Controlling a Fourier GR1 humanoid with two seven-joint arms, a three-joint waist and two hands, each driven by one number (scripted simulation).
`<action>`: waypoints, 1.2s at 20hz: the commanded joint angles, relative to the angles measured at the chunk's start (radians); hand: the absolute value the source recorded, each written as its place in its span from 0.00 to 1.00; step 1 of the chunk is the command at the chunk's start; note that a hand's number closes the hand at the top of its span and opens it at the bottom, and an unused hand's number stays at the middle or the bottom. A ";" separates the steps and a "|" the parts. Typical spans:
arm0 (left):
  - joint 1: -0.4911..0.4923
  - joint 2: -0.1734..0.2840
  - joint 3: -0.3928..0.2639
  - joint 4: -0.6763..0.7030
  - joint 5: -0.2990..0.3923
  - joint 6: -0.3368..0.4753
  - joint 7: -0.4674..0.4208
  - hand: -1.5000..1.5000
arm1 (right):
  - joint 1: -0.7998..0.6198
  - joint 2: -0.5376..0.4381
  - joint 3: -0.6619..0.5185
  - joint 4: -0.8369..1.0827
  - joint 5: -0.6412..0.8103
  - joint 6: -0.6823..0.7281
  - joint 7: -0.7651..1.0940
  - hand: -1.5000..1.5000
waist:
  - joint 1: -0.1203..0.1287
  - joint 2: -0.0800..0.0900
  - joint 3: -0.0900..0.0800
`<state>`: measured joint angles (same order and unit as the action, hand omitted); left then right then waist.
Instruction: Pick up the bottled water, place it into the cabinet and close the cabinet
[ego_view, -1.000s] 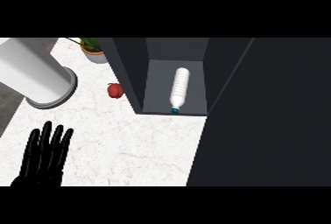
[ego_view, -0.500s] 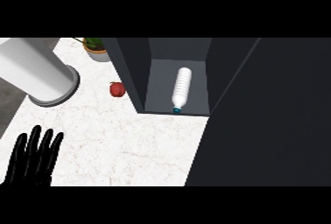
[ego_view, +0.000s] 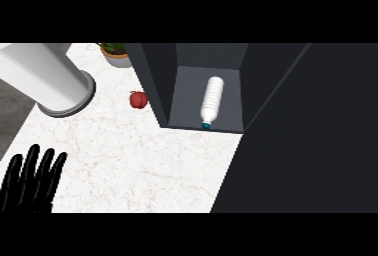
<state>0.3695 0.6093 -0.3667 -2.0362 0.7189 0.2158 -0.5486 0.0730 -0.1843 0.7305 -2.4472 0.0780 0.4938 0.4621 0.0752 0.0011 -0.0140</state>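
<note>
Your left robot hand (ego_view: 31, 180) rested open, holding nothing; the bottle (ego_view: 212, 101) lay lengthwise inside the cabinet (ego_view: 164, 85), well beyond it to the right.

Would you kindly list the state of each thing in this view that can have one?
bottled water: lying on its side inside the cabinet, cap toward the front edge
cabinet: open
cabinet door: swung open at the view's right
left hand: open, fingers straight, holding nothing
red pepper: on the counter, left of the cabinet

White bottled water (ego_view: 212, 100) with a teal cap; dark grey cabinet (ego_view: 156, 85); red pepper (ego_view: 138, 99); white veined marble counter (ego_view: 140, 165); black hand (ego_view: 31, 186).
</note>
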 joint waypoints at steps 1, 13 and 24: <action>-0.005 -0.001 0.018 -0.007 0.013 0.000 0.001 0.00 | -0.074 0.175 0.054 0.103 0.039 -0.164 0.042 1.00 | -0.001 0.005 0.001; 0.006 0.031 0.030 -0.014 0.028 -0.081 -0.014 0.00 | -0.012 0.162 0.077 0.224 -0.245 -0.078 0.078 1.00 | 0.093 0.046 -0.002; 0.027 0.053 0.055 -0.004 0.034 -0.104 -0.017 0.00 | 0.015 0.177 -0.119 0.246 -0.441 -0.195 0.050 1.00 | 0.056 0.035 0.004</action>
<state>0.3821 0.6530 -0.3226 -2.0354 0.7503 0.1150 -0.5644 0.1421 -0.1450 0.6907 -2.3168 -0.3992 0.4852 0.5250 0.1456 0.0381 -0.0139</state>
